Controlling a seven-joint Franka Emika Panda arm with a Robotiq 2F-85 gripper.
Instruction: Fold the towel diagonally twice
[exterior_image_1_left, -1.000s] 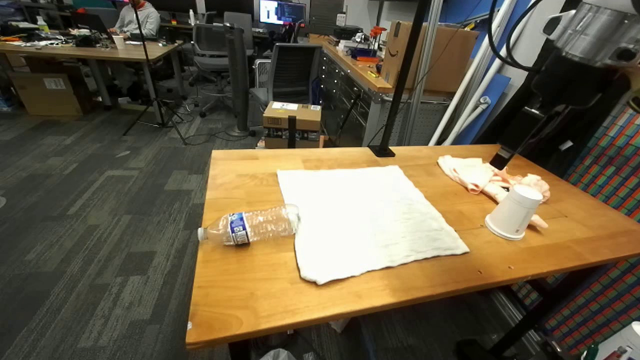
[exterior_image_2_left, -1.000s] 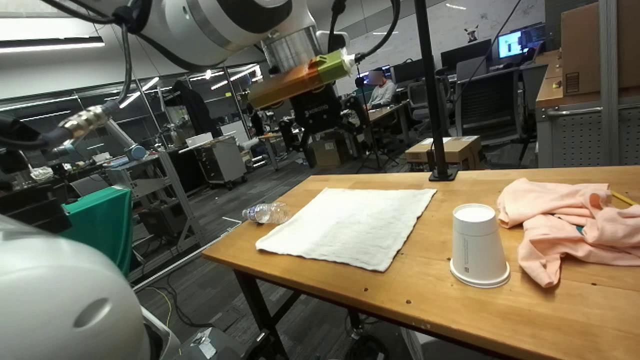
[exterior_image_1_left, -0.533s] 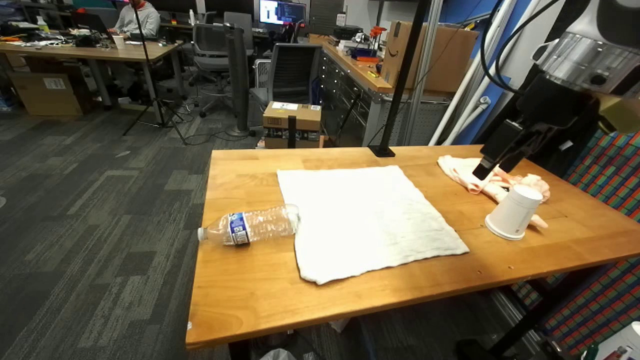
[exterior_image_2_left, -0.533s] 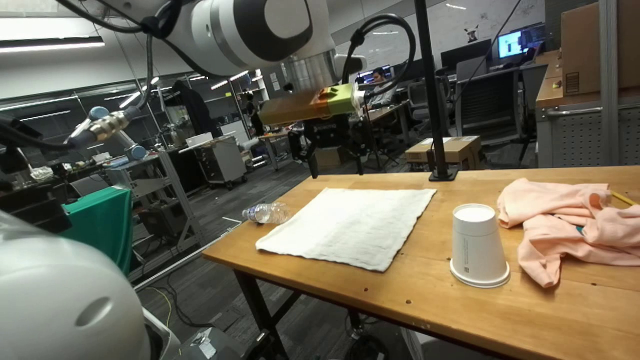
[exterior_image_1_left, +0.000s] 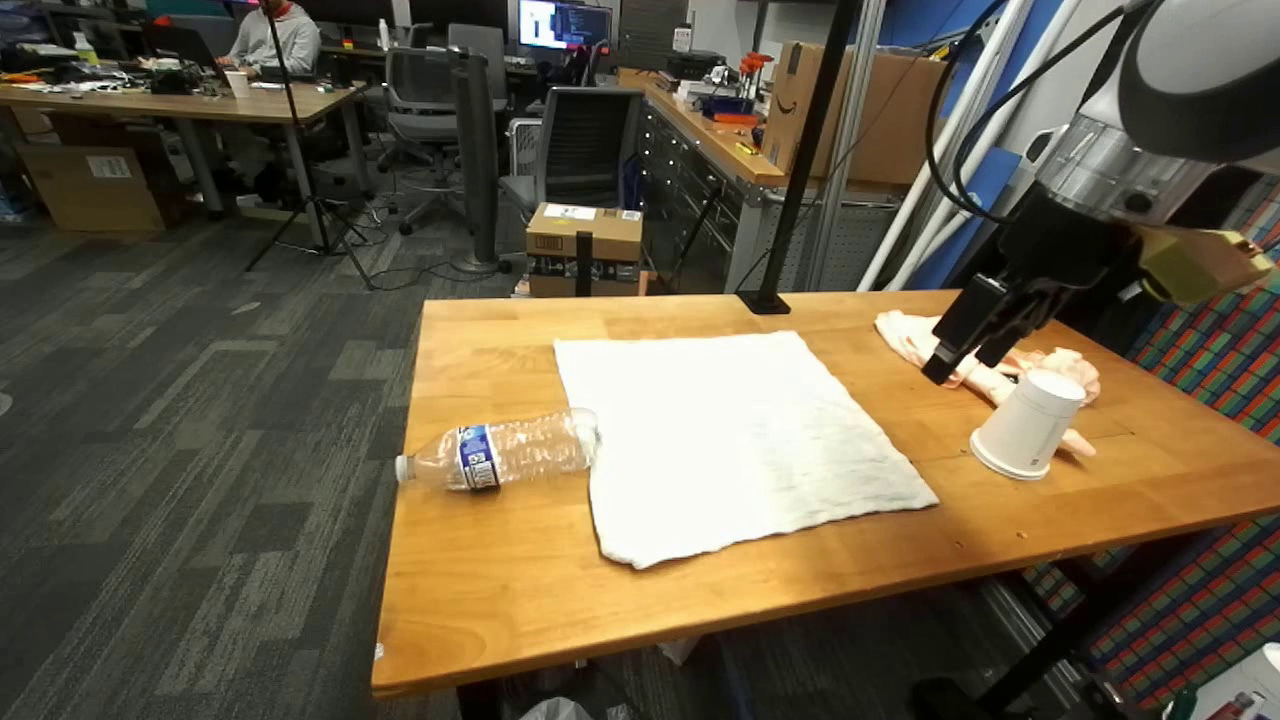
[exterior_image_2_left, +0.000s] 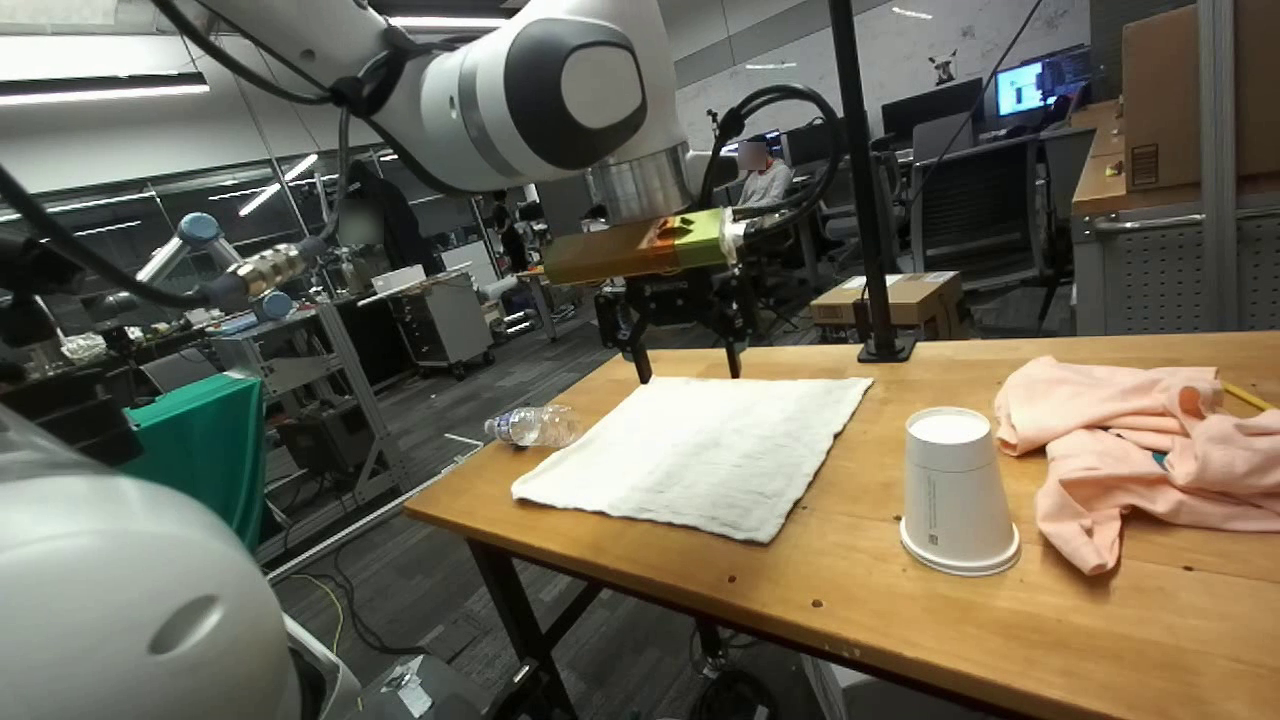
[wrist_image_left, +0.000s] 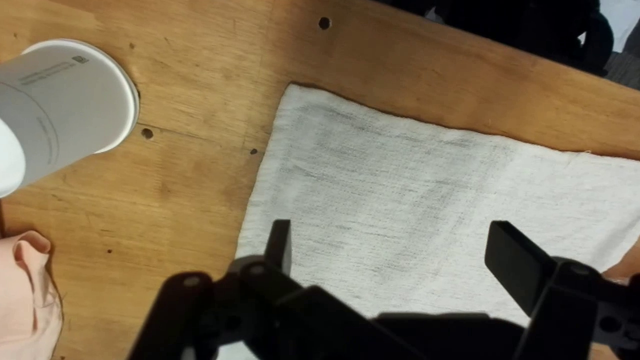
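The white towel (exterior_image_1_left: 730, 440) lies flat and spread out on the wooden table in both exterior views, with no fold showing. Above the table hangs my gripper (exterior_image_2_left: 689, 376), its two black fingers wide apart and nothing between them. In the wrist view the towel (wrist_image_left: 400, 165) fills the space beyond and between the fingertips of my gripper (wrist_image_left: 390, 225), with one corner pointing to the top left. The jaws appear to be held above the cloth, not touching it. Part of the towel is hidden behind the gripper in the wrist view.
A see-through bottle (exterior_image_1_left: 530, 448) lies on its side against the towel's edge. An upside-down white cup (exterior_image_2_left: 955, 500) and a crumpled peach cloth (exterior_image_2_left: 1100, 400) are on the opposite side. A black pole (exterior_image_2_left: 868, 200) rises from the table's edge.
My gripper has come down towards the table, its fingers staying wide apart. Towel, bottle and cup have not moved.
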